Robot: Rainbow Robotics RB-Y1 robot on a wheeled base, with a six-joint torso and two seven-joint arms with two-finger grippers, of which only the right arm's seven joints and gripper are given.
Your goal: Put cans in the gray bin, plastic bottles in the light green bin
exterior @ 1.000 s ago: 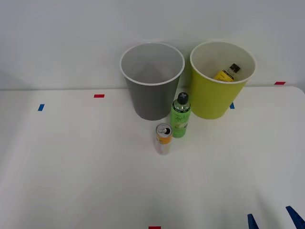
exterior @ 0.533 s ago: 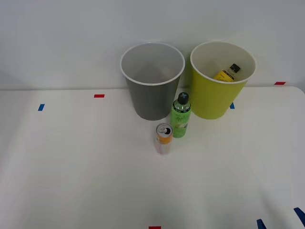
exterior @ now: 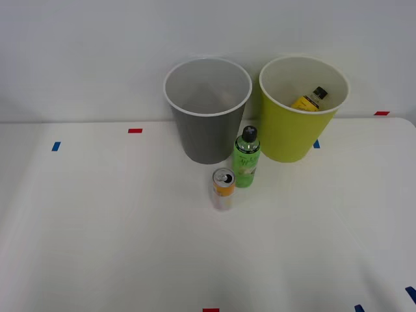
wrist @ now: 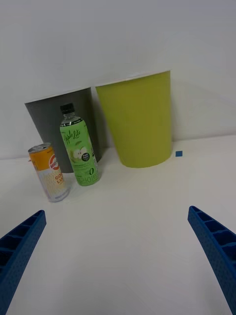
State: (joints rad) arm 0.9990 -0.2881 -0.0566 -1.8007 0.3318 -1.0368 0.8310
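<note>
The right gripper (wrist: pixel 118 256) is seen with its blue ribbed fingers (wrist: pixel 19 246) spread wide and nothing held between them; in the front view only the fingertips are glimpsed at the table's near right corner, well apart from the work. The yellow bottle (exterior: pixel 311 99) is lying inside the light green bin (exterior: pixel 286 140), so that part can be judged done; the gray bin (exterior: pixel 205 140) is seen with no can in it. Two things are left standing upright on the table (exterior: pixel 97 227): the orange and white can (exterior: pixel 223 188) in front, and the green bottle (exterior: pixel 246 158) just behind it, between the two bins and close to both. The step in hand is judged to be a drawing back to rest, away from the objects, with nothing yet picked. The can is the nearer target, and it would be carried to the gray bin; a later reach forward would be called for, with the open fingers brought around the can's body. Care would be needed, for the bottle stands just beside the can and could be knocked over.
</note>
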